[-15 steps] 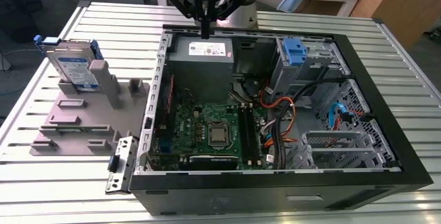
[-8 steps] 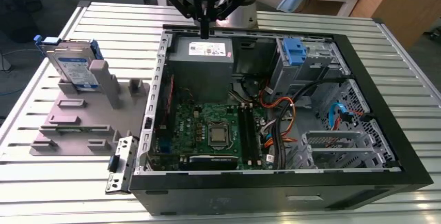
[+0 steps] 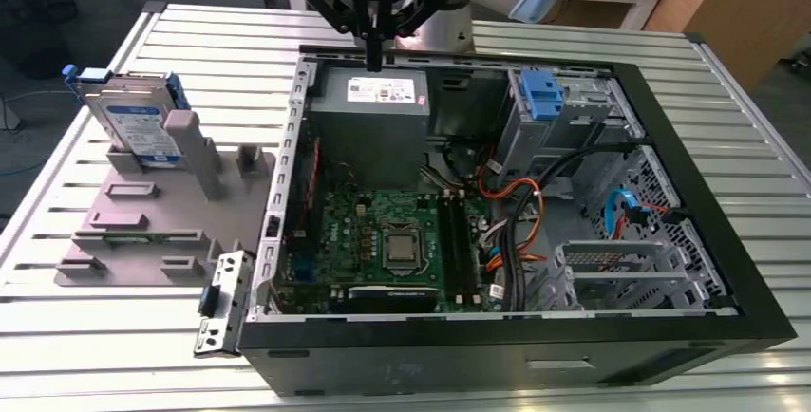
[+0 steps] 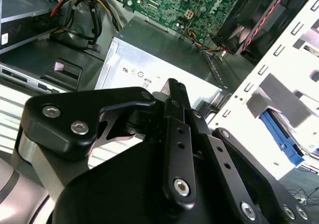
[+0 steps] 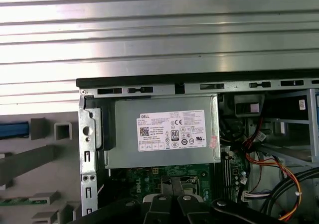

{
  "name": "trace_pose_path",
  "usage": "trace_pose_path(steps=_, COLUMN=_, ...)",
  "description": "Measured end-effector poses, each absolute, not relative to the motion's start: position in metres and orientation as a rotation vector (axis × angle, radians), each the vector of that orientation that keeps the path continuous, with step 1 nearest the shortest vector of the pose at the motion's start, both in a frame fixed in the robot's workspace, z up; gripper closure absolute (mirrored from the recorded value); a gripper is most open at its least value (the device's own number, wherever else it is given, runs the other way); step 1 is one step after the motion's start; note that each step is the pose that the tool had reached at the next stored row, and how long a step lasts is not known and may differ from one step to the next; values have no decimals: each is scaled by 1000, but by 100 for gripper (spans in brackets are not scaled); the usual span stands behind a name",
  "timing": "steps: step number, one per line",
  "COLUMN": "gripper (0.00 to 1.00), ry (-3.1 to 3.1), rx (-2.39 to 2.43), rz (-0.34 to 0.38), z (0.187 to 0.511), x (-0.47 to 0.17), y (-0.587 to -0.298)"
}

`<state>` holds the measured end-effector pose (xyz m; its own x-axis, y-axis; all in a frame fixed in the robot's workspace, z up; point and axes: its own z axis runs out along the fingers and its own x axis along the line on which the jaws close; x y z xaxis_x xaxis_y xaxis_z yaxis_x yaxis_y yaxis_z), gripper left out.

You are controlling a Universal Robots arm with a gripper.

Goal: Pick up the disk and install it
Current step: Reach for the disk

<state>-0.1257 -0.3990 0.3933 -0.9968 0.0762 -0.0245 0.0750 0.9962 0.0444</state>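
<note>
- I read the gripper (image 3: 374, 59) hanging over the power supply (image 3: 370, 122), at 12 o'clock of the open computer case (image 3: 709, 274) in the exterior view.
- Its fingers (image 4: 175, 92) are pressed together, with nothing between them.
- I see the disk (image 3: 133, 118) standing on edge in the grey fixture (image 3: 140, 232) on the slatted table (image 3: 761, 146), outside the case at 10 o'clock and well apart from the gripper.
- In the first wrist view, the power supply's white sticker (image 5: 172, 130) faces the camera.
</note>
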Motion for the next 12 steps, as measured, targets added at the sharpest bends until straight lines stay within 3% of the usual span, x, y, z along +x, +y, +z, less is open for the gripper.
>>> trace_pose_path(steps=12, gripper=89, ry=3112, rx=118, rz=68, z=393, x=-136, y=-399)
